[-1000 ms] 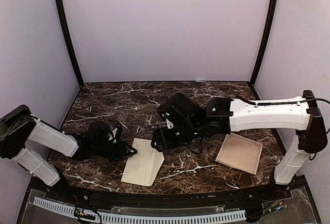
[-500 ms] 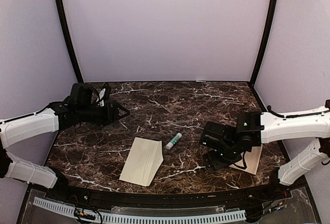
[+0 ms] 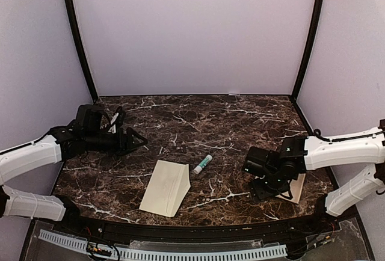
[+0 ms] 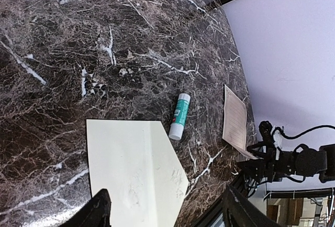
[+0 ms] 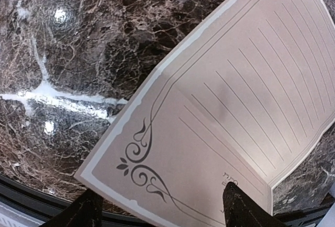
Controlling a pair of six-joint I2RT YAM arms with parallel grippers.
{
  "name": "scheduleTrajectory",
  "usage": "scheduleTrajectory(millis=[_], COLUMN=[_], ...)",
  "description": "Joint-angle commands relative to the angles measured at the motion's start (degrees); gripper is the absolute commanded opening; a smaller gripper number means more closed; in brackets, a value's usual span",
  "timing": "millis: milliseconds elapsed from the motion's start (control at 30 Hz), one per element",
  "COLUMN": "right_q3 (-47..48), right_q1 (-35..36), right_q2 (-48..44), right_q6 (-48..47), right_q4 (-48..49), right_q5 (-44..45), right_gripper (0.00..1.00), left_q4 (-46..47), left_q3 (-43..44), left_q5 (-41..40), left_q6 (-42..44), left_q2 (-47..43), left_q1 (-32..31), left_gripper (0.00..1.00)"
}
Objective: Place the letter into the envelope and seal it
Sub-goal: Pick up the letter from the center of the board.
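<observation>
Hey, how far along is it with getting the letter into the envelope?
Nothing finished yet: the envelope lies flap open, and the letter sits apart from it. In hand: the right gripper hangs open over the letter's corner; the left gripper is open and empty. Left: grasp, insert, seal; the glue stick lies loose.

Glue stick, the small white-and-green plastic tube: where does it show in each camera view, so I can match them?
Top external: the white-and-green glue stick lies mid-table, just right of the cream paper envelope.
Left wrist: near frame centre, beside the envelope's pointed end.
Right wrist: not in it.
Shared landmark: the bordered cream lined sheet, visible in all three views.
</observation>
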Motion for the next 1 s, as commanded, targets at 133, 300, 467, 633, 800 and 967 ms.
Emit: scheduleTrajectory(millis=[133, 300, 467, 633, 800, 967], right_q3=[-1.9, 0.1, 3.9, 6.7, 9.9, 11.9], right_q1=[-1.2, -1.3, -1.2, -1.2, -1.2, -1.2], right_q2=[3.9, 4.8, 5.9, 6.0, 3.0, -2.5], right_q6=[-0.2, -1.2, -2.0, -2.3, -2.3, -2.9], right_q4=[2.8, 2.6, 2.3, 2.3, 5.0, 12.0], right_q5=[2.1, 3.6, 4.6, 4.8, 1.8, -4.4], right_gripper=[0.59, 0.25, 0.00, 0.00, 0.00, 0.00], left_q4=[-3.8, -9.5, -9.9, -10.2, -9.4, -4.9], left_q3=[-1.1, 0.9, 0.7, 1.2, 1.2, 0.6], left_q5=[0.3, -1.9, -5.2, -5.8, -4.1, -0.4], left_q6=[-1.0, 2.2, 3.7, 4.1, 3.1, -0.2], left_q2=[-5.6, -7.7, -11.1, -13.1, -14.9, -17.3], left_q1=[0.1, 0.1, 0.1, 0.1, 0.1, -0.3], left_gripper=[0.72, 0.71, 0.70, 0.69, 0.68, 0.68])
